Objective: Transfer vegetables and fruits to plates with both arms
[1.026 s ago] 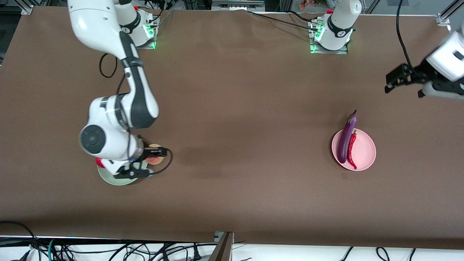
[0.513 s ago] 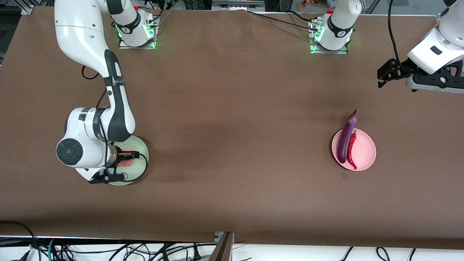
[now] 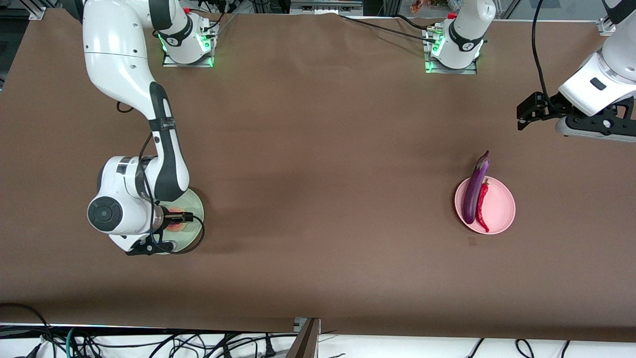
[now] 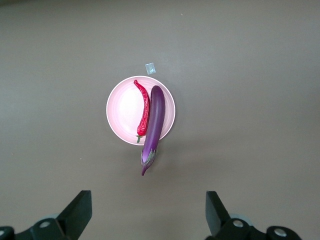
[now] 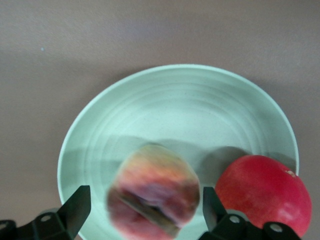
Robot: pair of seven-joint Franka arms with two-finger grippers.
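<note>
My right gripper [image 3: 175,218] hangs over the mint green plate [image 3: 195,201], its fingers spread wide. In the right wrist view the peach [image 5: 152,192] sits blurred between the open fingers [image 5: 80,200] without touching them, over the plate [image 5: 175,100]. The pomegranate [image 5: 262,192] lies on the plate beside it. The eggplant [image 3: 474,191] and chili [image 3: 482,206] lie on the pink plate [image 3: 502,206], with the eggplant's stem end past the rim. My left gripper [image 3: 520,117] is open and empty, high up at the left arm's end; its wrist view shows the eggplant [image 4: 154,122], chili [image 4: 144,110] and pink plate [image 4: 120,110] below.
A small pale tag [image 3: 471,241] lies on the brown cloth just nearer the front camera than the pink plate. The arm bases [image 3: 449,49] stand along the table's back edge. Cables hang off the front edge.
My right arm carried the peach from beside the mint plate to over it, and its fingers now stand clear of the peach. My left gripper dipped slightly.
</note>
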